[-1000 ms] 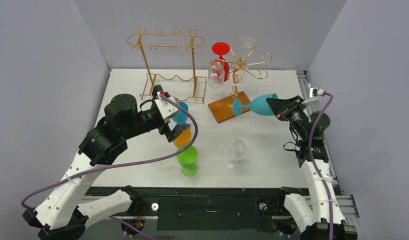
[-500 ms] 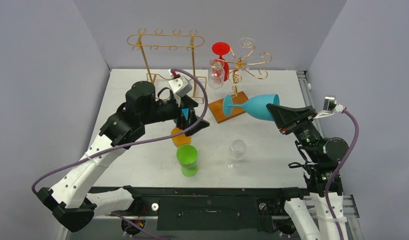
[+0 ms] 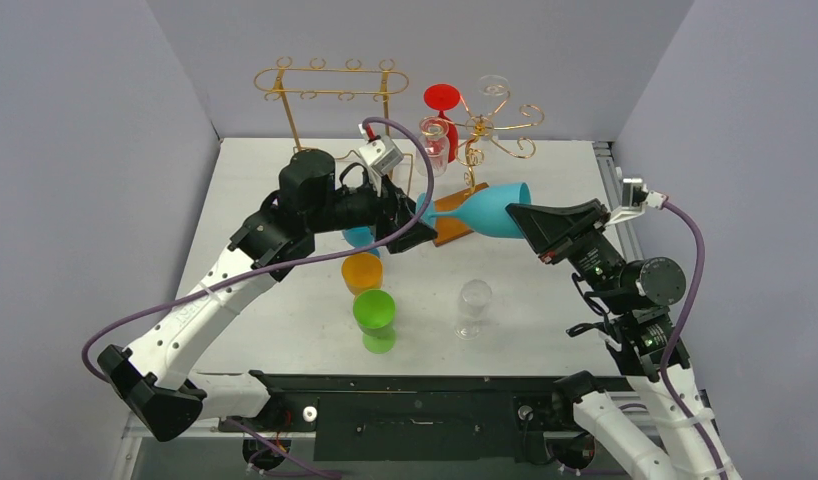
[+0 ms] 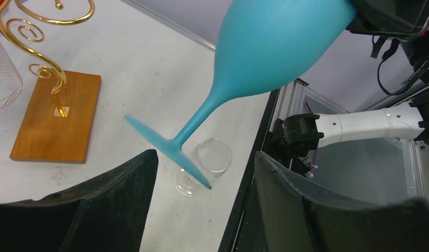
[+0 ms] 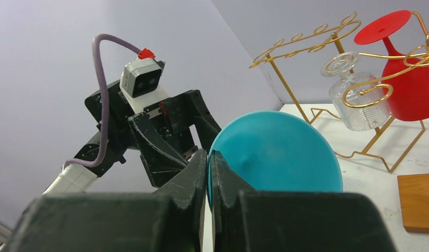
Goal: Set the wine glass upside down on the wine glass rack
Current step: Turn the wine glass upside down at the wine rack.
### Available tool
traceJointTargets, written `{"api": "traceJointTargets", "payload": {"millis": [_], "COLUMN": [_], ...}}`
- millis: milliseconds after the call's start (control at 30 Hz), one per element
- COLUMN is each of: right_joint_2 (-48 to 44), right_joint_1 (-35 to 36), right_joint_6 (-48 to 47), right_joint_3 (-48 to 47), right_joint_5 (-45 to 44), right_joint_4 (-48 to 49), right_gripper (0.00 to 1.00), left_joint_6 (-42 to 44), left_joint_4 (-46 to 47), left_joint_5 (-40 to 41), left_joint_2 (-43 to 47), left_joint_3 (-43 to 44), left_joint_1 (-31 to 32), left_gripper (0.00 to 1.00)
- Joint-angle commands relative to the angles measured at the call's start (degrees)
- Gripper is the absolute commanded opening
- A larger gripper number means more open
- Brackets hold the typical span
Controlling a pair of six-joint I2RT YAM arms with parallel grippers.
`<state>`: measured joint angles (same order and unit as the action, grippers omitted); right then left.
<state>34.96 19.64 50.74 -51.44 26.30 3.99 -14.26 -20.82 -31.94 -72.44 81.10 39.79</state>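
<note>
From above, we see the right gripper [image 3: 518, 213] clamped on the rim of the turquoise plastic wine glass [image 3: 488, 210]. It holds the glass on its side in the air, above the near end of the wooden base [image 3: 453, 222] of the gold spiral wire rack [image 3: 485, 125]. The glass's foot points left toward the left gripper [image 3: 417, 226], whose jaws stand apart around that foot. A red wine glass [image 3: 442, 100] and a clear ribbed glass [image 3: 432, 148] hang upside down on the spiral rack. A tall gold rectangular rack [image 3: 330, 80] stands to its left. On the white table [image 3: 545, 310] stand an orange cup [image 3: 362, 270], a green goblet [image 3: 374, 312] and a clear stemmed glass [image 3: 474, 300].

From the left wrist, we see its two black fingers [image 4: 113, 194] wide apart, with the tilted turquoise foot between them and touching neither. The clear glass stands on the table behind.

From the right wrist, we see its fingers [image 5: 196, 178] pressed close together. They pinch the edge of the turquoise bowl, and the left arm's gripper faces us just beyond it.
</note>
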Motion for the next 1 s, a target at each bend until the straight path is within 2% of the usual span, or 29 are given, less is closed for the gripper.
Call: {"api": "traceJointTargets", "payload": {"millis": [0, 100, 167, 233, 267, 333, 400, 500, 567, 633, 767, 967], "right_joint_2": [1.0, 1.1, 1.2, 1.5, 1.7, 1.9, 1.8, 0.5, -0.9, -1.9, -1.5, 4.3], "right_joint_1": [3.6, 5.5, 6.5, 7.4, 7.7, 8.0, 8.0, 8.0, 7.9, 7.9, 7.8, 6.9], "right_joint_6": [-2.4, -3.2, -3.4, -3.6, -3.8, -4.5, -6.2, -9.9, -11.8, -14.0, -16.2, -17.8], "right_joint_3": [-2.5, -2.2, -2.0, -2.0, -2.1, -2.7, -3.9, -6.3, -7.4, -9.1, -10.4, -11.5], "right_joint_5": [-4.1, -5.3, -5.8, -5.6, -5.5, -4.5, -3.4, -2.5, -2.3, -2.6, -2.2, -0.9], "right_joint_4": [2.6, 2.5, 2.7, 2.6, 2.2, 0.1, -4.3, -13.1, -17.6, -22.4, -28.0, -26.3], "right_gripper": [0.0, 0.0, 0.0, 0.0, 0.02, 0.14, 0.31, 0.49, 0.56, 0.6, 0.62, 0.62], "left_joint_6": [1.1, 3.0, 4.3, 6.2, 7.4, 9.7, 14.7, 26.0, 36.7, 48.1, 66.5, 83.2], "left_joint_4": [3.1, 2.1, 0.3, -0.9, -1.1, -1.3, -1.4, -1.6, -1.1, 0.7, 3.8, 9.0], "left_joint_5": [-0.5, 0.9, 2.3, 3.7, 4.6, 6.6, 8.3, 10.3, 10.7, 10.6, 9.8, 3.3], "left_joint_2": [1.1, 1.1, 0.9, 0.7, 0.8, 1.0, 1.3, 2.5, 4.4, 7.1, 12.1, 17.2], "left_joint_3": [3.0, 3.4, 4.1, 4.7, 4.9, 5.7, 6.9, 8.3, 7.7, 5.6, 0.3, -6.8], "left_joint_1": [0.4, 0.4, 0.3, 0.2, 0.2, 0.0, -0.3, -0.4, -0.5, -0.3, -0.3, 0.3], "left_gripper": [0.57, 0.22, 0.09, 0.0, 0.0, 0.0, 0.0, 0.0, 0.0, 0.0, 0.0, 0.0]}}
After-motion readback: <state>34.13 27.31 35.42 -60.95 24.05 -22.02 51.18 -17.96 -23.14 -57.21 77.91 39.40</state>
